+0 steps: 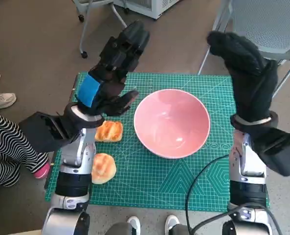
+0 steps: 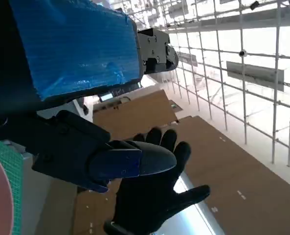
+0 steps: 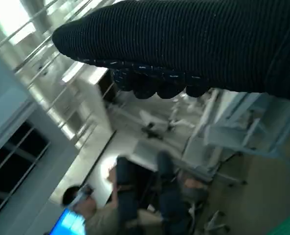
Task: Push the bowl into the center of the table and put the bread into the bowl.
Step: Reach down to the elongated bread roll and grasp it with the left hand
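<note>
Pink bowl [image 1: 171, 122] sits about mid-mat on the green cutting mat [image 1: 184, 181]. Two bread rolls lie beside it on the robot's left: one [image 1: 109, 131] partly hidden under the left hand [image 1: 108, 73], the other [image 1: 103, 168] nearer the robot, beside the forearm. Left hand raised, fingers spread, holding nothing. Right hand [image 1: 247, 68] also raised, empty (fingers apart in the left wrist view). Right wrist view blurred; a seated person [image 3: 130, 196] is only dimly visible.

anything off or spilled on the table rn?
Nothing spilled or damaged. The pink bowl sits upright and empty on the green mat, two bread rolls lie beside it. Both robot hands, left and right, are raised, holding nothing.
</note>
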